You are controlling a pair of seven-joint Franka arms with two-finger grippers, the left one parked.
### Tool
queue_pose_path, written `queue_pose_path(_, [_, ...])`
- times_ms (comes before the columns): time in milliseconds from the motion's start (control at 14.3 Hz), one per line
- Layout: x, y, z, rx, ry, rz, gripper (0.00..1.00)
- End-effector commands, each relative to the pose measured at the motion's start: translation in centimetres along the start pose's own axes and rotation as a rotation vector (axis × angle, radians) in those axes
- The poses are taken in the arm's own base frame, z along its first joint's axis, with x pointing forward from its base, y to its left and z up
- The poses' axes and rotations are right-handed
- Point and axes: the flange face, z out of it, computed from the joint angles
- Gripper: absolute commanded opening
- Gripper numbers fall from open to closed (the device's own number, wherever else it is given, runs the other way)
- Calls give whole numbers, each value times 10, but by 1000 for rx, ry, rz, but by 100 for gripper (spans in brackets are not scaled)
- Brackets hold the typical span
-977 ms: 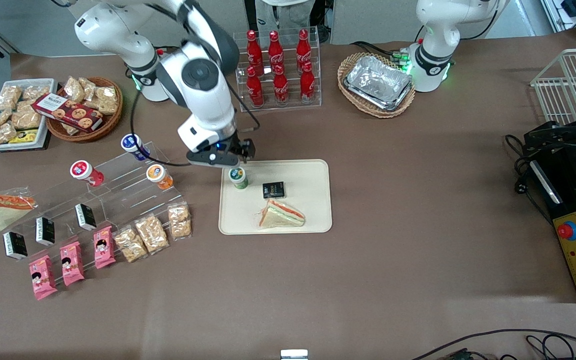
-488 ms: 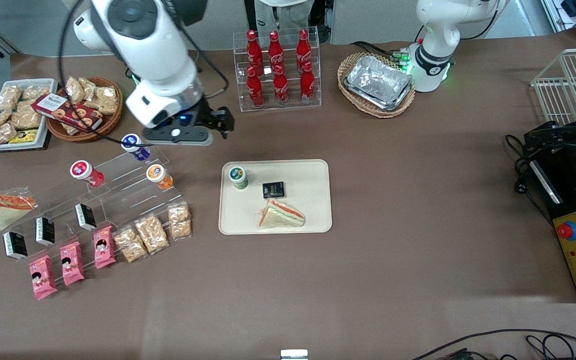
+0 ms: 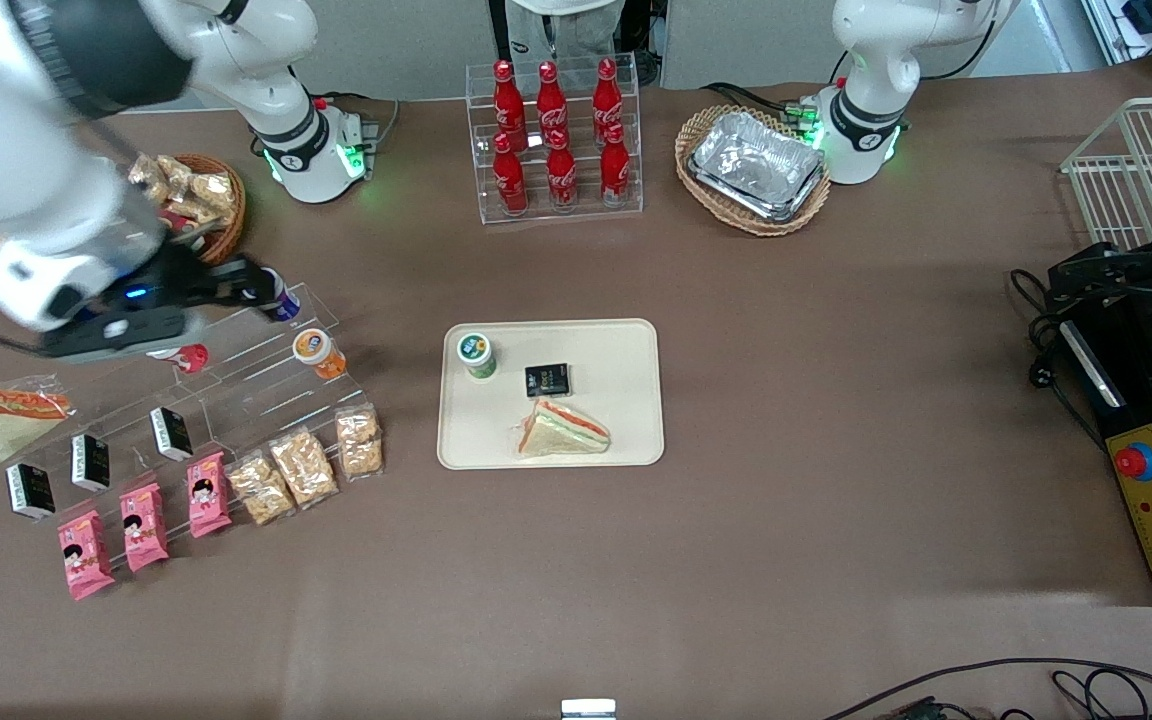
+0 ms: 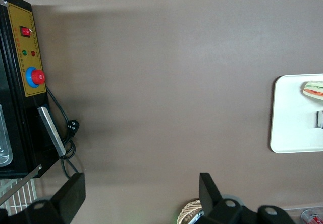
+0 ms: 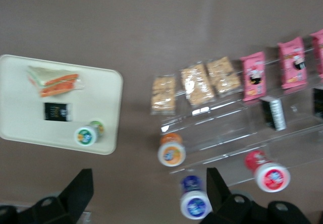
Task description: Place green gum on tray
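With green gum upright on tray, the open, empty end effector has retreated above the display rack.

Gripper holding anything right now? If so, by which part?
Nothing. The gripper is open and empty above the acrylic rack. The green gum stands free on the tray.

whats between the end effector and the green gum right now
In the front view, the open end effector hangs over the clear stand; the orange-lidded bottle and bare table separate it from the green gum.
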Motion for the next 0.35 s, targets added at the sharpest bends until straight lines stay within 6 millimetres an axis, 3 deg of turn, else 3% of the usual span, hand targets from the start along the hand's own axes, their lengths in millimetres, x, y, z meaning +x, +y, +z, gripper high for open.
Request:
queue_pose_path(0, [-2, 76, -10, 17, -2, -34, 100])
queue_pose_path(140, [-5, 114, -12, 19, 4, 38, 100])
queue_pose_path(279, [-7, 130, -13, 15, 5, 58, 100])
